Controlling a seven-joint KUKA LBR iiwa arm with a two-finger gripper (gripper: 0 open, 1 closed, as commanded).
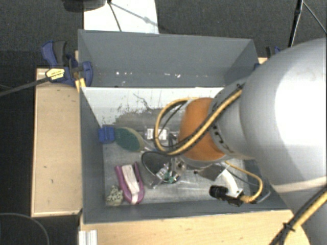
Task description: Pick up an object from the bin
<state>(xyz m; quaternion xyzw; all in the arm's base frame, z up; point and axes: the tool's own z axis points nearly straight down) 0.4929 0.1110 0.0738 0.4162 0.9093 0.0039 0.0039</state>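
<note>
My gripper [168, 174] hangs low over the middle of the bin floor, mostly hidden beneath the orange wrist cover. Just left of it, and touching or nearly touching, lies a dark rounded thing [152, 163]. To the upper left lies a brush-like thing with a blue handle [106, 135] and a green oval head [129, 139]. A purple and white strap-like thing [130, 182] lies at the front left, beside a small speckled lump [114, 195] in the front-left corner.
A white thing [228, 179] lies at the front right next to a black plug on a yellow cable. The arm and its cover hide the right half of the bin. The far wall rises steeply behind.
</note>
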